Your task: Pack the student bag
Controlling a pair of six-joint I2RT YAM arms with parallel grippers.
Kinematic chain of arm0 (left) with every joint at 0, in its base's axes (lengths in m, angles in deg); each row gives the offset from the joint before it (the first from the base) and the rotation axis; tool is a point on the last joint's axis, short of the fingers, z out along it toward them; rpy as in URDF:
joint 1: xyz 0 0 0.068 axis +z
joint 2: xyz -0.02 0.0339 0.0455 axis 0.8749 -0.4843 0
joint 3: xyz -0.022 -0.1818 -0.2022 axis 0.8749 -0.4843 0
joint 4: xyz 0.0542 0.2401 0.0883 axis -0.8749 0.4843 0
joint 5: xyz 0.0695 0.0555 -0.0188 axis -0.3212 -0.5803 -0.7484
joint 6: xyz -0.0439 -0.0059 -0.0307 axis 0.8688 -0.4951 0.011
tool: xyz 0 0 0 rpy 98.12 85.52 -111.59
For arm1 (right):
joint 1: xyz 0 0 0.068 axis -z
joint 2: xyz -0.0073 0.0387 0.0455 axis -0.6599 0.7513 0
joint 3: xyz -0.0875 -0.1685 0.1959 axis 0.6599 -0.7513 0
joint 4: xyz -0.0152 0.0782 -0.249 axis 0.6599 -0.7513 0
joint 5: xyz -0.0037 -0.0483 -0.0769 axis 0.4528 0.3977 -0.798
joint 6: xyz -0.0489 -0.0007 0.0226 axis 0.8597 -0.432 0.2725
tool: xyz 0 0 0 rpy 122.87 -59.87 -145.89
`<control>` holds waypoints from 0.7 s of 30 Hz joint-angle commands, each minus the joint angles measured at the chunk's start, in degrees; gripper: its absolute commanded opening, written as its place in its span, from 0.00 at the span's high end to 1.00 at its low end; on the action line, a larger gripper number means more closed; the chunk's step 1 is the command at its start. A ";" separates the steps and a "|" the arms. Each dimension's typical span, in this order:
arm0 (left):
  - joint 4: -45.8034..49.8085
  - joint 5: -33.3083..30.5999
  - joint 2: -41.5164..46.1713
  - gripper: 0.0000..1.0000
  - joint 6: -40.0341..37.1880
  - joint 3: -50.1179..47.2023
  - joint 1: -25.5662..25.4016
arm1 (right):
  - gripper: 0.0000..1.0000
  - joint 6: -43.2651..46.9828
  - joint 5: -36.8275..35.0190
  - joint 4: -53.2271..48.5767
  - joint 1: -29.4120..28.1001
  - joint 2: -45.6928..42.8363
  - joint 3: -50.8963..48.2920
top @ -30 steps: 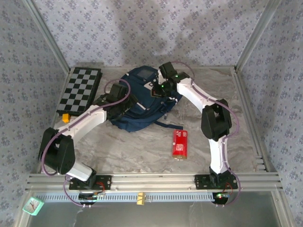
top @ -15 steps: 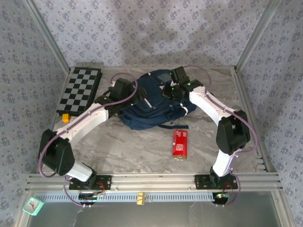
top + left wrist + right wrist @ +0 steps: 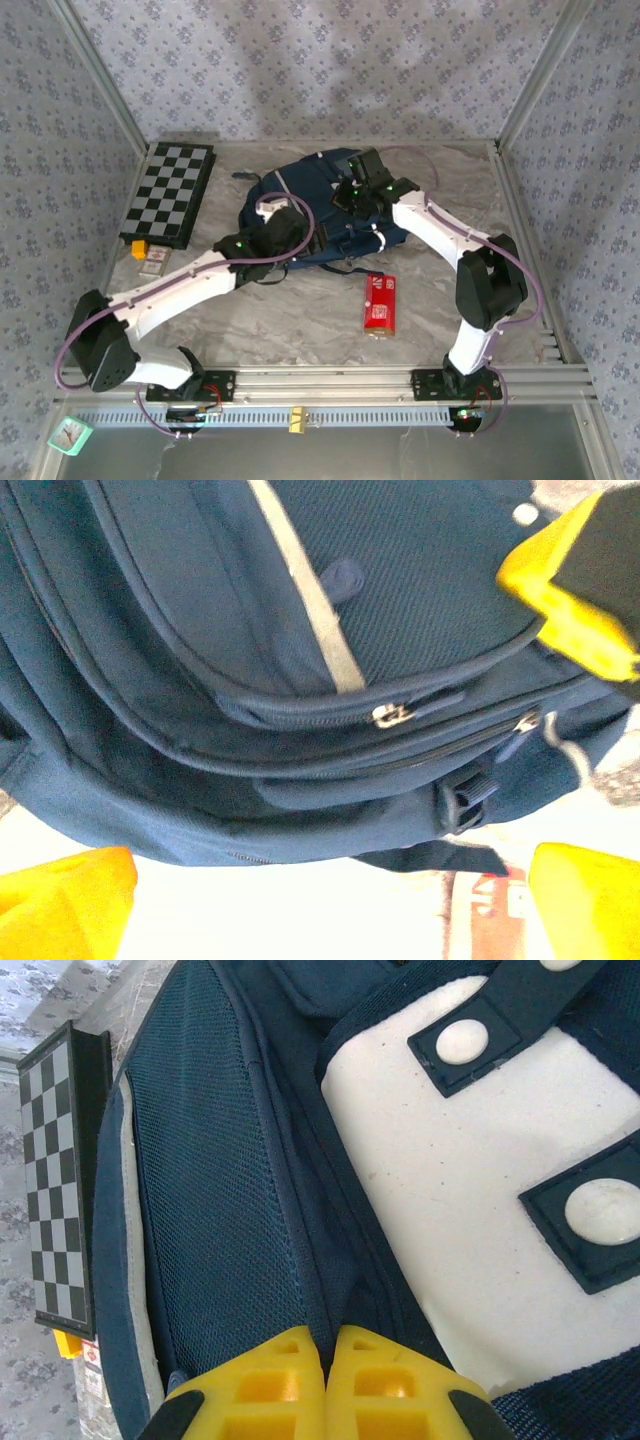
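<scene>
My right gripper (image 3: 325, 1378) is clenched on a fold of the bag (image 3: 220, 1190), which spreads out ahead of its fingers. My left gripper (image 3: 325, 905) hangs released, with the zip pull (image 3: 388, 716) just ahead between its fingers. My worry is that the thin fabric slips from the pinch, or that the left fingers catch a strap instead.

A lab test cell: 3 patterned backdrop walls (image 3: 320, 70) and aluminium posts (image 3: 535, 75) enclose the table (image 3: 300, 320), with a slotted rail (image 3: 320, 378) along its near edge.
</scene>
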 commanded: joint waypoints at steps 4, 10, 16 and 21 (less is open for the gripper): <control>-2.10 -5.89 -3.01 0.00 5.29 2.03 -2.24 | 1.00 -2.21 -1.22 4.82 -0.22 -3.68 0.63; 4.55 -10.68 -8.92 0.00 10.19 8.65 -1.60 | 1.00 -3.34 -0.96 5.93 -0.41 -3.97 0.00; 5.06 -8.91 -13.55 0.00 16.34 11.15 0.64 | 1.00 -4.05 -0.61 6.31 -0.61 -4.25 -0.23; 3.82 -9.85 -16.40 0.00 16.28 13.56 0.72 | 1.00 -5.50 0.55 7.93 -0.43 -4.28 -0.25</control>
